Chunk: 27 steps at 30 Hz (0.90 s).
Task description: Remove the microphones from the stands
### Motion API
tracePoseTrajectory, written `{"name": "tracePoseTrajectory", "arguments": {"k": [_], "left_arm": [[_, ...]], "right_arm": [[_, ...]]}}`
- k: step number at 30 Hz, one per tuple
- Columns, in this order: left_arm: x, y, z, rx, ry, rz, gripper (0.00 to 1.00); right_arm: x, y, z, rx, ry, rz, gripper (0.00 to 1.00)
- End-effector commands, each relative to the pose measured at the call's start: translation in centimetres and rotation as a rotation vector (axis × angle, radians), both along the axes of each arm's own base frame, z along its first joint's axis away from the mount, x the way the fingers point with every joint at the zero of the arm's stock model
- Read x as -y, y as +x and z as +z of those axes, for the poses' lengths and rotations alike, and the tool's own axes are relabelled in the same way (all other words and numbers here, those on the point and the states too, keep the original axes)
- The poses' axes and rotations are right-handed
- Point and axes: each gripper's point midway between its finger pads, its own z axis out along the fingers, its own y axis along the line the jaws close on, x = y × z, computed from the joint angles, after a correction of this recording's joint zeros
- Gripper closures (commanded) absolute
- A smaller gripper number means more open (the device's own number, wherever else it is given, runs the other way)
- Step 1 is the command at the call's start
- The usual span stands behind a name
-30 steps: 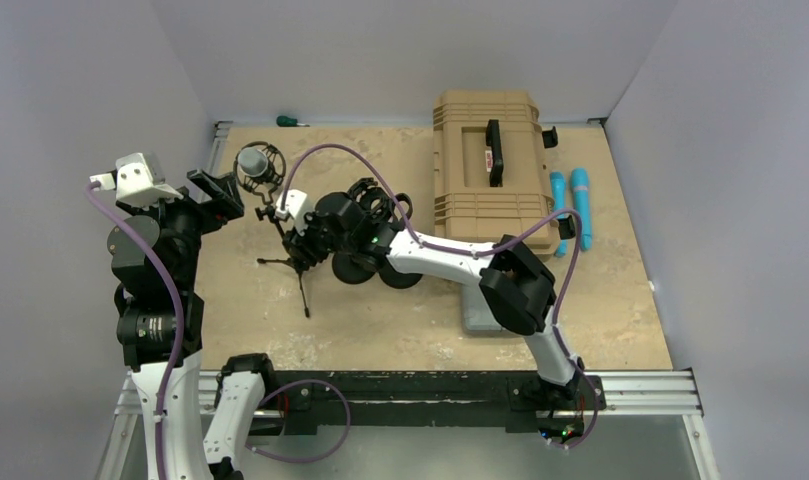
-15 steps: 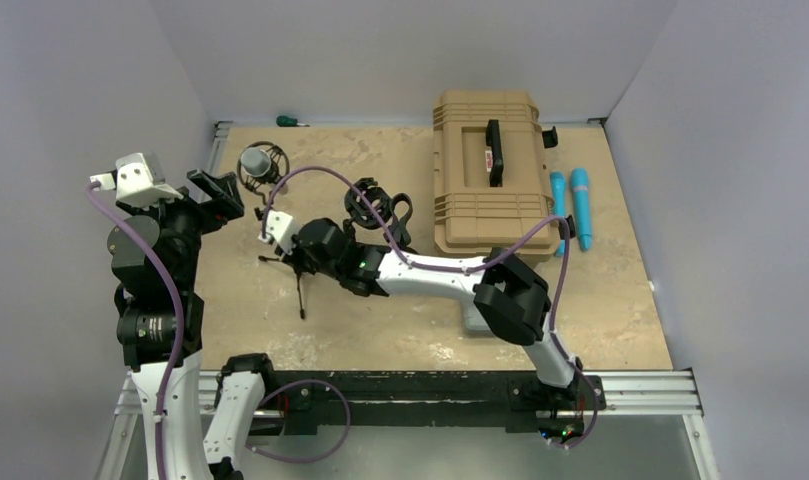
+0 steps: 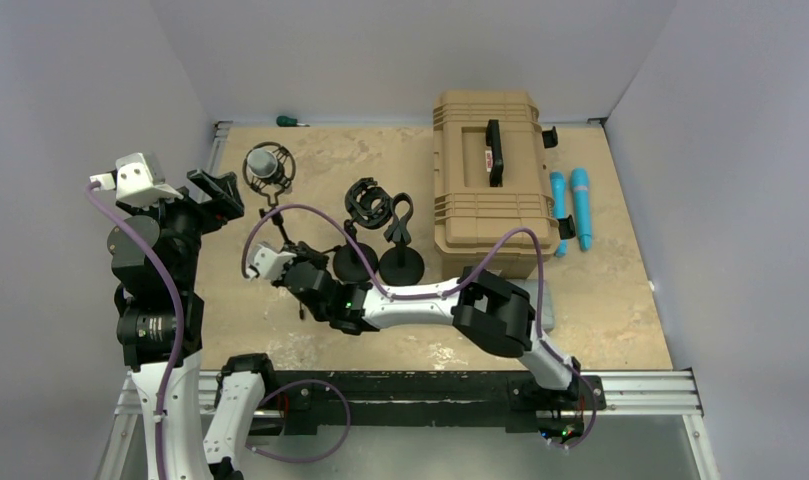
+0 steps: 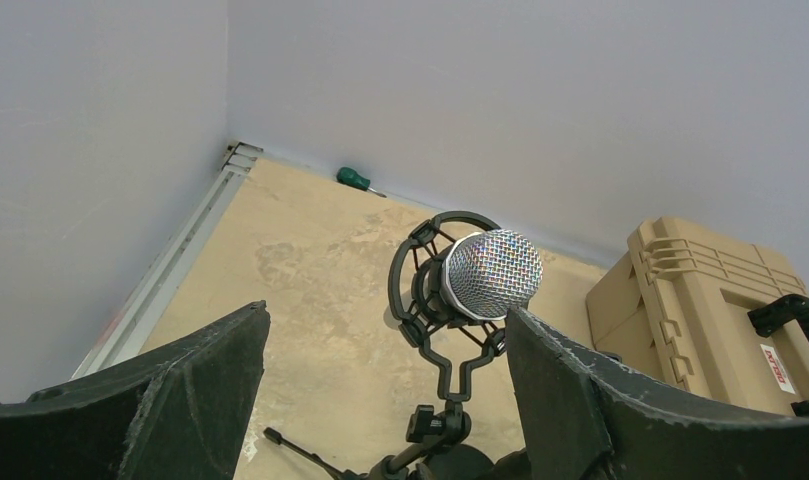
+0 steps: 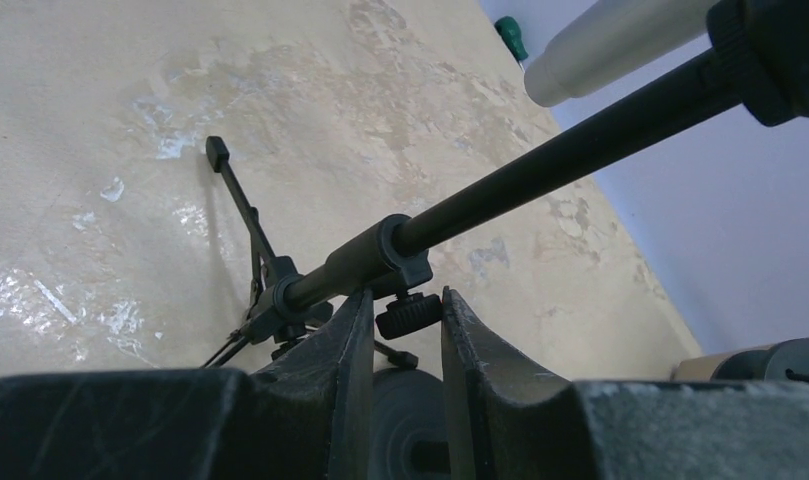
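Observation:
The microphone (image 3: 265,163) has a silver mesh head (image 4: 492,274) and sits in a black ring mount on top of a thin black tripod stand (image 5: 540,160). My left gripper (image 4: 385,315) is open, its jaws wide apart. It hangs short of the microphone, to its left in the top view (image 3: 220,195). My right gripper (image 5: 402,320) reaches low across the table (image 3: 285,258). It is shut on the small black clamp knob (image 5: 408,313) under the stand's pole, just above the tripod legs (image 5: 250,230).
A tan hard case (image 3: 485,170) lies at the back right, with two blue microphones (image 3: 572,208) beside it. Two other black stands on round bases (image 3: 400,265) are in the middle. A green-handled screwdriver (image 3: 290,121) lies by the back wall.
The right gripper turned almost on the spot at the stand. Its jaws narrowed onto the knob. The left arm stayed still.

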Motion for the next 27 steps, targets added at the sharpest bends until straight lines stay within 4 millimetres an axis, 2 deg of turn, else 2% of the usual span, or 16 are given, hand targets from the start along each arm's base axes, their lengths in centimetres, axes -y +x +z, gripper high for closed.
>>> {"name": "tracePoseTrajectory", "arguments": {"k": [1, 4, 5, 7, 10, 12, 16, 19, 23, 27], "left_arm": [[-0.2, 0.2, 0.9, 0.038, 0.019, 0.005, 0.15], [-0.3, 0.2, 0.9, 0.037, 0.018, 0.008, 0.15], [-0.3, 0.2, 0.9, 0.038, 0.018, 0.007, 0.15], [-0.3, 0.2, 0.9, 0.037, 0.02, 0.008, 0.14], [-0.2, 0.3, 0.9, 0.035, 0.021, 0.003, 0.13], [-0.2, 0.6, 0.8, 0.035, 0.023, 0.001, 0.11], [1.1, 2.2, 0.2, -0.005, 0.027, -0.09, 0.08], [1.6, 3.7, -0.5, -0.053, 0.018, -0.131, 0.11], [1.4, 4.9, -1.1, -0.062, 0.032, -0.13, 0.15], [1.6, 6.6, -2.2, -0.08, 0.036, -0.158, 0.13]], "right_arm": [[1.5, 1.1, 0.8, 0.04, -0.019, -0.072, 0.75], [0.4, 0.1, 2.2, -0.012, 0.043, 0.008, 0.58], [0.3, -0.3, 2.7, -0.031, 0.066, 0.032, 0.49], [0.3, -1.0, 4.1, -0.063, 0.123, 0.065, 0.38], [0.6, -2.1, 6.0, -0.123, 0.197, 0.107, 0.31], [0.9, -3.1, 7.4, -0.167, 0.246, 0.151, 0.29], [2.0, -5.7, 9.7, -0.26, 0.342, 0.245, 0.29], [4.1, -7.2, 11.9, -0.299, 0.414, 0.277, 0.29], [7.0, -8.4, 13.2, -0.331, 0.471, 0.286, 0.29], [9.5, -9.1, 14.7, -0.334, 0.517, 0.28, 0.29]]}}
